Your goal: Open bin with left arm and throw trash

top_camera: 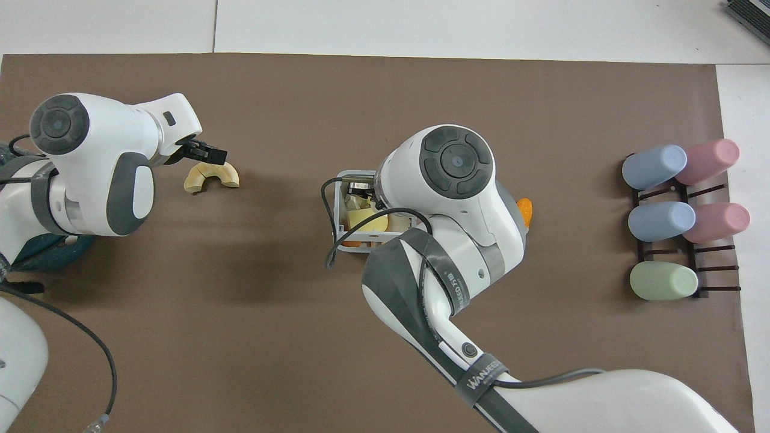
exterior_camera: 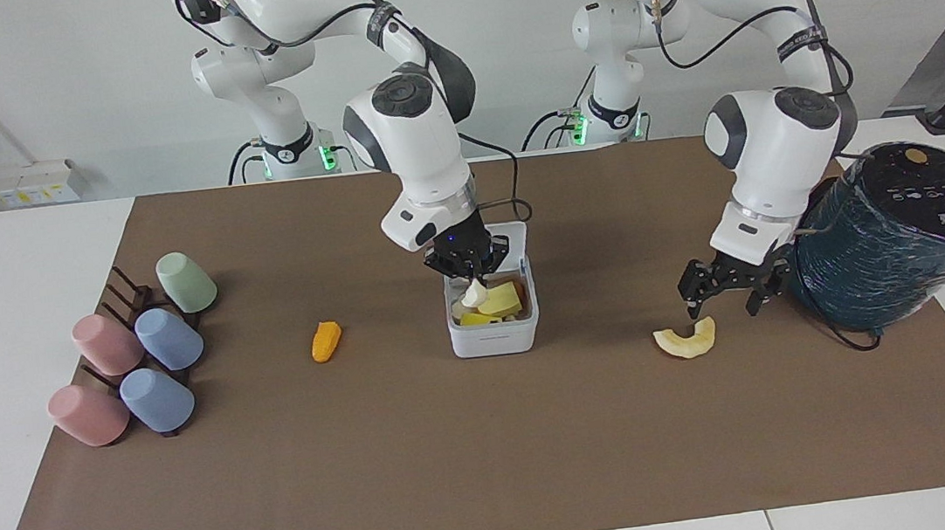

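The white bin stands mid-table with its lid up and several scraps inside. My right gripper is over the open bin, shut on the cream-white lump, which hangs just above the contents. In the overhead view the right arm covers part of that gripper and part of the bin. My left gripper is open, low over the mat, just above the pale yellow rind and apart from it. The rind lies beside the left gripper. The orange corn piece lies toward the right arm's end.
A large dark teal wrapped cylinder stands close beside the left gripper at the left arm's end. A dark rack with several pastel cups sits at the right arm's end. A brown mat covers the table.
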You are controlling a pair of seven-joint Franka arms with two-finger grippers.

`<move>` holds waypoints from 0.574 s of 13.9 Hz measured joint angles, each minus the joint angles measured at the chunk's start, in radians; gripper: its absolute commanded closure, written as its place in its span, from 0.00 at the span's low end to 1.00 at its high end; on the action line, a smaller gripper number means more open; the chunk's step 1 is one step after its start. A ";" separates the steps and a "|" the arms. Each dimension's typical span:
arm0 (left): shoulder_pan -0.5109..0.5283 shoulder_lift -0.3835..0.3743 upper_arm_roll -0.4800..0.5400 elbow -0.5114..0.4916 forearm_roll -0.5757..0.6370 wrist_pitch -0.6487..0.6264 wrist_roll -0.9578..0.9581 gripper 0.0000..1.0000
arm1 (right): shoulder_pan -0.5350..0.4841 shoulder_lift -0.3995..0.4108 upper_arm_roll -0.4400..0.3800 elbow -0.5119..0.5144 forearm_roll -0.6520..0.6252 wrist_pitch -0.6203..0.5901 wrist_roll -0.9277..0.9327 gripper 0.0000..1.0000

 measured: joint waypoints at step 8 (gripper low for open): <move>0.000 0.031 0.000 0.000 0.100 0.035 0.251 0.00 | 0.003 0.001 -0.002 0.006 -0.002 -0.002 0.000 0.00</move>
